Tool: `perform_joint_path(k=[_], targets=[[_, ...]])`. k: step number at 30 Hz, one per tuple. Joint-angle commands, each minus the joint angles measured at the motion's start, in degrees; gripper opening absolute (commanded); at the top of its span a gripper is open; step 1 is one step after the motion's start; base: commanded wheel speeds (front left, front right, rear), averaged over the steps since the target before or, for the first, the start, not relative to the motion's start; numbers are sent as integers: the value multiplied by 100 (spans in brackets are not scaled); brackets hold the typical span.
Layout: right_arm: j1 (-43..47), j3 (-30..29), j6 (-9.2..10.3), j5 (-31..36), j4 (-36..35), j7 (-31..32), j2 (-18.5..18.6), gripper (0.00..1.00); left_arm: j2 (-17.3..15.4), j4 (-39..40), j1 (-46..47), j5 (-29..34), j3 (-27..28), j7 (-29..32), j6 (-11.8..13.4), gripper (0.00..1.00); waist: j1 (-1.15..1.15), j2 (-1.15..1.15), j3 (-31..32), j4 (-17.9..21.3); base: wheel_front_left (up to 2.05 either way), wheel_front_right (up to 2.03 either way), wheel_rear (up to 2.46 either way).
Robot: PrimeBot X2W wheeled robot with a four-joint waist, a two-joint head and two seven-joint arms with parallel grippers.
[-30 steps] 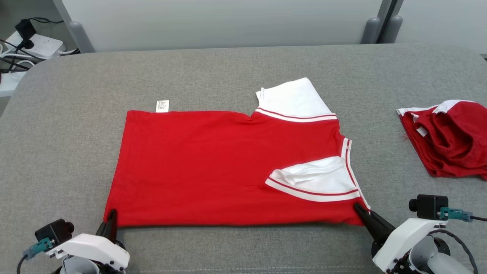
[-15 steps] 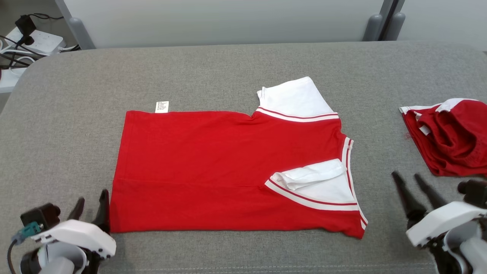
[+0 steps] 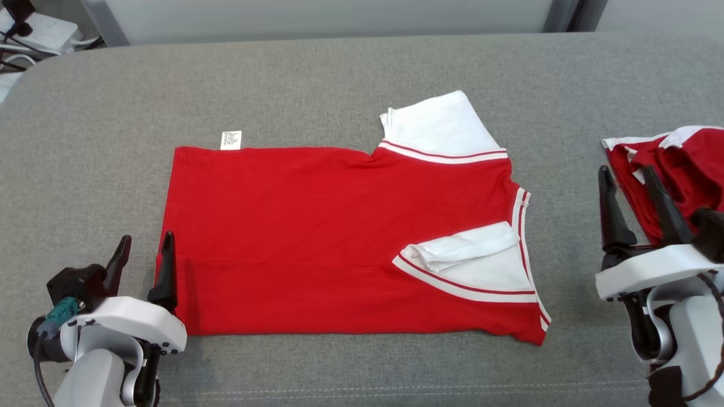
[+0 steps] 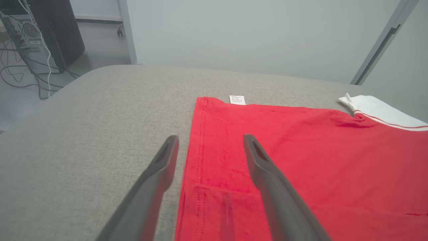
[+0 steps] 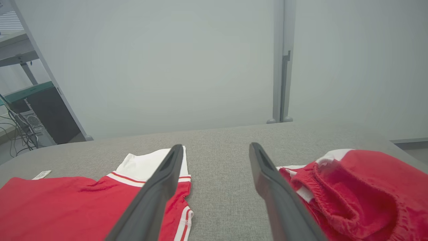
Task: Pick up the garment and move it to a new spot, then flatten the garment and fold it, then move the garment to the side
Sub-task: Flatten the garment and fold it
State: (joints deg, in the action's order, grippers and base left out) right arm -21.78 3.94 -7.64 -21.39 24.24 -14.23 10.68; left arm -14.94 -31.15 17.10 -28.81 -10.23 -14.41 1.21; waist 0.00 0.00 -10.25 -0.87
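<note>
The garment (image 3: 339,226) is a red shirt with white sleeves. It lies flat on the grey table (image 3: 362,79), doubled over lengthwise, with one white sleeve (image 3: 475,265) folded onto its near right part. My left gripper (image 3: 147,236) stands open at the shirt's near left corner, one finger over the red hem and one over bare table. In the left wrist view the gripper (image 4: 211,137) straddles the hem of the garment (image 4: 317,150). My right gripper (image 3: 626,169) is open, off to the right of the shirt and holding nothing. The right wrist view shows that gripper (image 5: 216,145) over bare table beside the garment (image 5: 50,201).
A second, crumpled red and white piece of clothing (image 3: 690,169) lies at the table's right edge, just behind my right fingers, and appears as the crumpled clothing (image 5: 361,187) in the right wrist view. A white label (image 3: 231,139) sticks out at the shirt's far left corner. Cables and a power strip (image 3: 34,34) lie beyond the far left corner.
Both grippers opened and let go of the shirt's near edge, which now lies flat. The right gripper moved right and away from the shirt; the left rose slightly. The camera also shifted.
</note>
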Motion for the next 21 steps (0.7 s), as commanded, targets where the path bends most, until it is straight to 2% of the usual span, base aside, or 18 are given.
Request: perform_joint_path(k=[1,11,16,21], targets=[[-165,24,15,242,-207,-75,-92,100,-167,98,369,124,254,-58,-108,100,0,0,-173,-8,0,0,0],[-646,34,15,578,-236,-76,-408,100,-269,-459,1343,448,162,-59,-547,100,0,0,-856,-19,0,0,0],[-775,136,15,554,-239,-76,-489,100,-517,-982,2074,445,-59,106,-774,100,0,0,-1227,71,0,0,0],[-839,228,15,507,-295,-76,-571,100,-893,-1249,2752,137,-288,505,-862,100,0,0,-1595,228,0,0,0]])
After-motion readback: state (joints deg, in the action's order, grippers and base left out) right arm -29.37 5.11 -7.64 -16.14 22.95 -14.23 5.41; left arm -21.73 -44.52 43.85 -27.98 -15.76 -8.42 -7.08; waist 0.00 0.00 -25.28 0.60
